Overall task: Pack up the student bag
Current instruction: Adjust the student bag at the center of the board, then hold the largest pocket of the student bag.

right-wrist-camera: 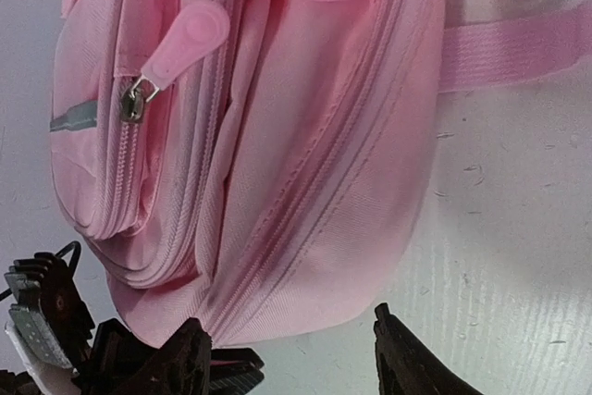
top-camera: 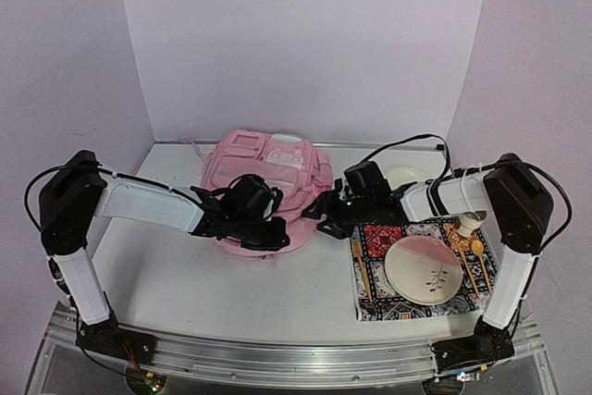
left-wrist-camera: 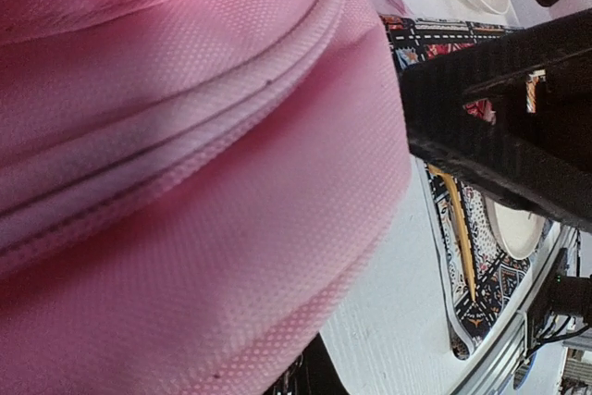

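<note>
The student bag (top-camera: 268, 168), a pink backpack, lies at the middle back of the table. Its zipped pockets and a pink zip pull (right-wrist-camera: 185, 39) fill the right wrist view. My left gripper (top-camera: 270, 231) is at the bag's near edge, shut on the fabric there. In its own wrist view the bag's pink cloth (left-wrist-camera: 185, 182) covers the jaws. My right gripper (right-wrist-camera: 296, 367) stands open just off the bag's near right corner, with bare table between its fingers (right-wrist-camera: 407, 363). In the top view the right gripper (top-camera: 324, 215) sits between the bag and the placemat.
A patterned placemat (top-camera: 379, 238) lies at the right front with a pink-and-white plate (top-camera: 424, 270), yellow utensils (top-camera: 361, 270) and a white cup (top-camera: 469, 222). A white dish (top-camera: 402, 176) sits behind it. A bag strap (right-wrist-camera: 518, 48) trails on the table.
</note>
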